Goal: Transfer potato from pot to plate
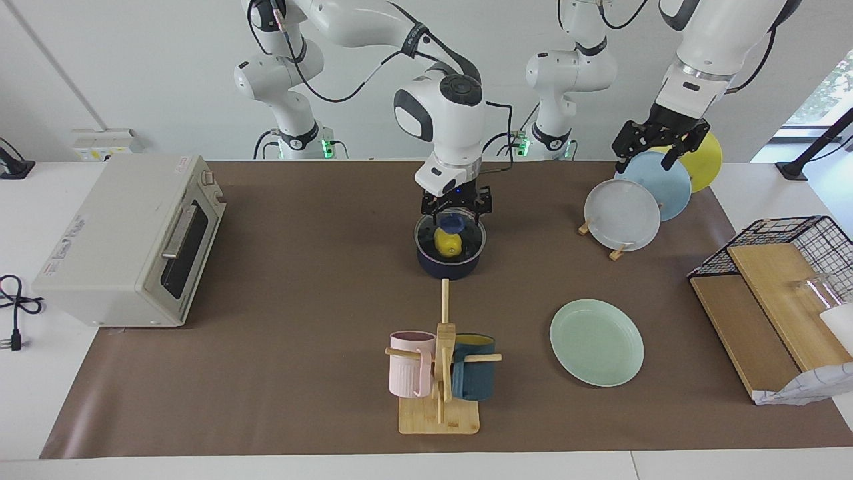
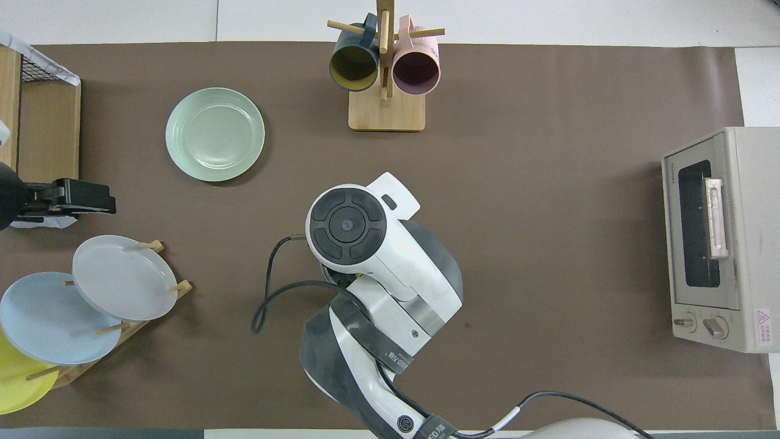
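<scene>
The dark navy pot stands mid-table, near the robots. A glass lid with a blue knob lies on it, and the yellow potato shows through the glass inside. My right gripper is down at the knob. In the overhead view the right arm hides the pot, the lid and the potato, and the pot's handle is out of sight. The mint-green plate lies bare, farther from the robots than the pot, toward the left arm's end; it also shows in the overhead view. My left gripper is moving, open, near the plate rack.
A rack holds a grey-white plate, a light blue plate and a yellow plate. A wooden mug tree with a pink and a dark teal mug stands farther out than the pot. A toaster oven sits at the right arm's end. A wire basket on wooden boards sits at the left arm's end.
</scene>
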### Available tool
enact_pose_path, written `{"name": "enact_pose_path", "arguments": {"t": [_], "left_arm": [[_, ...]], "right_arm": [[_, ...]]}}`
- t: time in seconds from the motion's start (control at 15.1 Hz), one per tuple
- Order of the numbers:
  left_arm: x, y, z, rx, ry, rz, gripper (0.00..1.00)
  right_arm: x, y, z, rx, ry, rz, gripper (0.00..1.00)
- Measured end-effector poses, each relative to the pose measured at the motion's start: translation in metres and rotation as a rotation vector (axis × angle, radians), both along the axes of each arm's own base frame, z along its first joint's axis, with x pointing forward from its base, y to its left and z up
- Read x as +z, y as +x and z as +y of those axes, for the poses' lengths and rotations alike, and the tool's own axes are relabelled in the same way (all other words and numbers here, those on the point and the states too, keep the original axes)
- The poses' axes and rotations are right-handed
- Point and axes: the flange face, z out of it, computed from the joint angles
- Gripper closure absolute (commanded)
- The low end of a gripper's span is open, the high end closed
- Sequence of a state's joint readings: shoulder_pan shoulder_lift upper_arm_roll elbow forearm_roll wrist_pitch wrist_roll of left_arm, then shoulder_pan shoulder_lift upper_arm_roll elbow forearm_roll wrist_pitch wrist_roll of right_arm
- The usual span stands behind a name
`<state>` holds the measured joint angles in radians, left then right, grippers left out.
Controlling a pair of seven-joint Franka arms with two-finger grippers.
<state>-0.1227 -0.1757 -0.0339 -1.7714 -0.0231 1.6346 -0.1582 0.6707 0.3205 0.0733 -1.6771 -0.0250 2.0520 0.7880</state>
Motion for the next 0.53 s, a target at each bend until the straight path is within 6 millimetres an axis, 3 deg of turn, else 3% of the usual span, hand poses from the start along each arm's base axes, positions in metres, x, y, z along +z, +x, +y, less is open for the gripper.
{"name": "enact_pose_path", "arguments": {"t": [0.33,0.53], "left_arm": [[-0.007,-0.011,-0.013,-0.028,0.004,0.018,0.0],[-0.014,-0.016,-0.021,-0.046,0.007,0.032,0.0]], "right_arm": [[-0.01,-0.011,-0.005,0.024,-0.027,-0.019,0.0],[-0.012,-0.011,-0.006,0.026,-0.021,-0.028,0.11]]}}
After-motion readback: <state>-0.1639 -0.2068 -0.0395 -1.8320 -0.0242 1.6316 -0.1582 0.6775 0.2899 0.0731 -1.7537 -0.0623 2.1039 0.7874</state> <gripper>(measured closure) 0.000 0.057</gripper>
